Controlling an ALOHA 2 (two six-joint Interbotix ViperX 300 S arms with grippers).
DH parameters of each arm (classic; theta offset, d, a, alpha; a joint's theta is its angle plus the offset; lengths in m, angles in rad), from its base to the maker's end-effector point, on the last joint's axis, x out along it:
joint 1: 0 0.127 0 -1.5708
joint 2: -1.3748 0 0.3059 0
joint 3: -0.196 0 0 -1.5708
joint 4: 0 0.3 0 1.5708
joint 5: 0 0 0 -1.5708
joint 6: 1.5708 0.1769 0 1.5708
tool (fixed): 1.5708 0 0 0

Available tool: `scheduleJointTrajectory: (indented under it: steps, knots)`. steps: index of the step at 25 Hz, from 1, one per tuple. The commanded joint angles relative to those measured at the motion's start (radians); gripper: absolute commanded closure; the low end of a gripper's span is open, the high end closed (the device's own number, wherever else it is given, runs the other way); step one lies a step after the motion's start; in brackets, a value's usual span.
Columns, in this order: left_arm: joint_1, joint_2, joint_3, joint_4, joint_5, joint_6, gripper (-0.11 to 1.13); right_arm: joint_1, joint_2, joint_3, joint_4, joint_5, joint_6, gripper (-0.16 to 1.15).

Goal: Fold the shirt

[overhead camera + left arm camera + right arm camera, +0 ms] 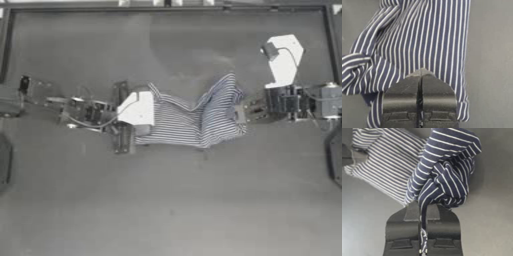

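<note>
A striped shirt (pixel 190 117) hangs bunched between both grippers above the grey counter (pixel 174 200). The left gripper (pixel 421 75) fingers pinch one edge; the right gripper (pixel 422 205) fingers clamp a twisted fold opposite.

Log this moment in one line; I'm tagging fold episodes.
left gripper: shut on striped T-shirt | right gripper: shut on striped T-shirt | shirt: bunched between both, mid-table | fold: unfinished

The left arm reaches in from the left side, its left gripper (pixel 143 117) near the table's middle with jaws pressed together. The right arm extends from the right, its right gripper (pixel 239 114) likewise clamped, facing the other.
</note>
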Motion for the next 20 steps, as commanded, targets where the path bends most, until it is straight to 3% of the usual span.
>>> scheduleJointTrajectory:
  steps: [1,8,13,20]
  knots:
    - [0.006,-0.041,0.003,-0.002,-0.026,-0.003,1.0,0.002,-0.02,-0.029,0.002,-0.002,-0.003,0.93]
    - [0.003,0.06,-0.044,-0.011,-0.107,-0.006,1.0,0.002,-0.018,-0.11,0.008,0.071,-0.038,0.93]
    - [-0.005,0.129,-0.084,-0.011,-0.133,-0.008,1.0,-0.003,-0.018,-0.163,0.063,0.141,-0.114,0.93]
    - [-0.006,0.196,-0.163,-0.009,-0.156,-0.006,1.0,-0.009,0.021,-0.212,0.066,0.146,-0.132,0.93]
